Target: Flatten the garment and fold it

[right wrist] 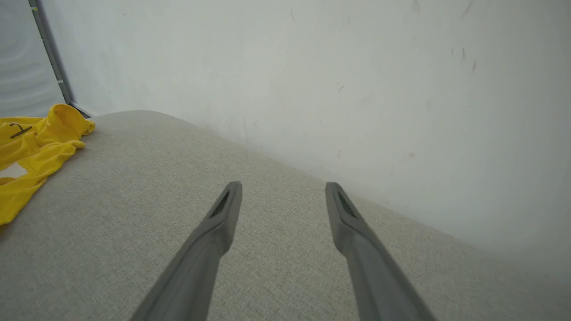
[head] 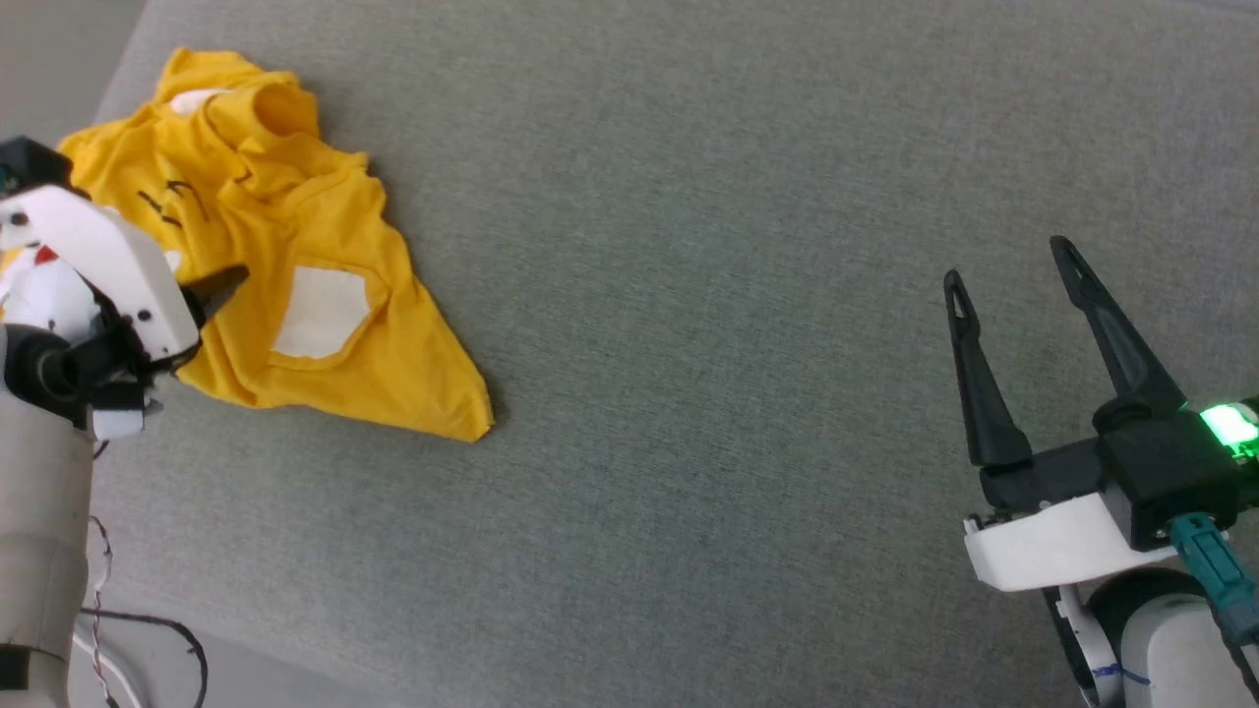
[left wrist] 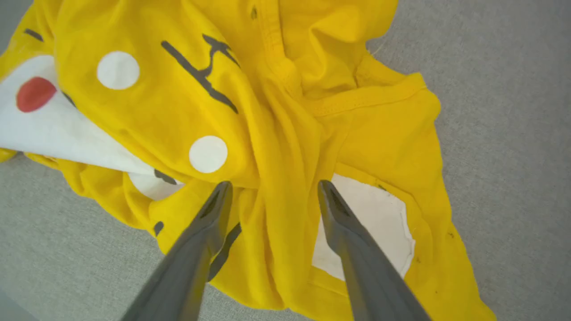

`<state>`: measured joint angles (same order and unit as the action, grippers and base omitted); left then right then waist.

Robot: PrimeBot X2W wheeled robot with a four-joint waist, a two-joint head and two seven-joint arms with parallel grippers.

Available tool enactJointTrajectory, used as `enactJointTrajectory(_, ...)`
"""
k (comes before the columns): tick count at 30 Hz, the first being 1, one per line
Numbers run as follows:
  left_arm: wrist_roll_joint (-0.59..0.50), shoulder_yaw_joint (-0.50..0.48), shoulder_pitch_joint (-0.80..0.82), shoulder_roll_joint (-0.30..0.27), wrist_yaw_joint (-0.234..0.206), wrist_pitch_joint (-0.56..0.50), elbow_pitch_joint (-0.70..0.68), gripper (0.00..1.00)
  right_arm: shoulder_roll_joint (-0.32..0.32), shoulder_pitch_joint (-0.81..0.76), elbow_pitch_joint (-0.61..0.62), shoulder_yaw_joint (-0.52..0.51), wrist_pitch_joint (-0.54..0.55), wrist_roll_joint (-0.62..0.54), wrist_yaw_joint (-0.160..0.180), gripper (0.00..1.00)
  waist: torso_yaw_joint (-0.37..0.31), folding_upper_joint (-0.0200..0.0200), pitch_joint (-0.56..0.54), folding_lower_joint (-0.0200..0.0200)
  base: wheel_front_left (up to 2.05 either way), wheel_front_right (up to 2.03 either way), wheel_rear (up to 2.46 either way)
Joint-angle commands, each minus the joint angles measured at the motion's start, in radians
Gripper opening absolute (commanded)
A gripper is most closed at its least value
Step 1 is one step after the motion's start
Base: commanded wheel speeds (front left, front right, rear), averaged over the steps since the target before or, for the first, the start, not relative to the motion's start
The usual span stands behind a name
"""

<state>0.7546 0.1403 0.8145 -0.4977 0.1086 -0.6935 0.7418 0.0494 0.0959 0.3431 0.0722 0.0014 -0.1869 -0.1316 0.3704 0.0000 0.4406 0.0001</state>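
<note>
the garment [left wrist: 290, 133] is bright yellow, printed with two round white dots, a large white patch bearing a red oval, another plain white patch, and black strokes. the surface [head: 738, 295] is muted grey-green woven cloth with a fine fleck. the right gripper [head: 1006, 262] has black fingers, a white housing, a glowing green light [head: 1225, 425] and a teal plug [head: 1215, 570]. the left gripper [left wrist: 272, 187] has dark grey fingers. the wall [right wrist: 357, 67] is off-white with faint scuffs.

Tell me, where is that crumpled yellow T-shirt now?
The crumpled bright yellow printed T-shirt lies at the head view's upper left on the grey fabric surface, beneath the open left end effector.
</note>
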Motion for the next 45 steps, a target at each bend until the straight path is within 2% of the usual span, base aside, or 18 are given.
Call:
enactJointTrajectory(1,0.002,0.006,-0.005,0.002,-0.010,-0.013,0.012,1.00,0.001,0.007,0.010,0.003,0.005,-0.007,0.001,1.00,-0.023,0.0000,0.029,-0.0001,0.00,0.00,0.00)
enactJointTrajectory(6,0.008,0.010,0.002,0.011,-0.018,-0.018,0.057,1.00,0.001,0.004,0.027,0.009,0.018,-0.015,0.001,1.00,-0.029,0.0000,0.043,-0.0001,0.00,0.00,0.00)
enactJointTrajectory(7,0.002,0.014,0.002,0.009,-0.016,-0.003,0.061,0.14,0.001,0.005,0.028,0.010,0.020,-0.015,0.001,1.00,-0.030,0.0000,0.044,-0.0001,0.00,0.00,0.00)
enactJointTrajectory(8,-0.002,0.018,0.001,0.008,-0.012,0.010,0.066,0.00,0.001,0.005,0.029,0.012,0.022,-0.016,0.001,1.00,-0.031,0.0000,0.044,-0.0001,0.00,0.00,0.00)
enactJointTrajectory(12,-0.004,0.021,0.003,0.003,-0.001,0.059,0.088,0.00,0.001,0.010,0.027,0.015,0.027,-0.012,0.001,1.00,-0.034,0.0000,0.034,-0.0001,0.00,0.00,0.00)
enactJointTrajectory(20,-0.031,0.021,0.046,-0.041,0.010,0.194,0.092,0.00,0.001,0.007,-0.005,0.008,-0.005,0.031,0.001,1.00,-0.045,0.0000,-0.033,-0.0001,0.00,0.00,0.00)
enactJointTrajectory(27,-0.080,0.048,0.142,-0.085,0.017,0.304,0.006,0.00,0.001,-0.002,-0.059,-0.026,-0.072,0.095,0.001,1.00,-0.058,0.0000,-0.112,-0.0001,0.00,0.00,0.00)
enactJointTrajectory(32,-0.103,0.068,0.207,-0.098,0.018,0.326,-0.058,0.00,0.001,-0.012,-0.098,-0.050,-0.117,0.135,0.001,1.00,-0.075,0.0000,-0.170,-0.0001,0.00,0.00,0.00)
enactJointTrajectory(39,-0.116,0.111,0.315,-0.076,0.020,0.312,-0.186,0.00,0.001,-0.049,-0.174,-0.087,-0.190,0.208,0.001,1.00,-0.127,0.0000,-0.296,-0.0001,0.00,0.00,0.00)
enactJointTrajectory(45,-0.084,0.135,0.379,-0.003,0.011,0.261,-0.302,0.00,0.001,-0.087,-0.214,-0.119,-0.223,0.248,0.001,1.00,-0.184,0.0000,-0.379,-0.0001,0.00,0.00,0.00)
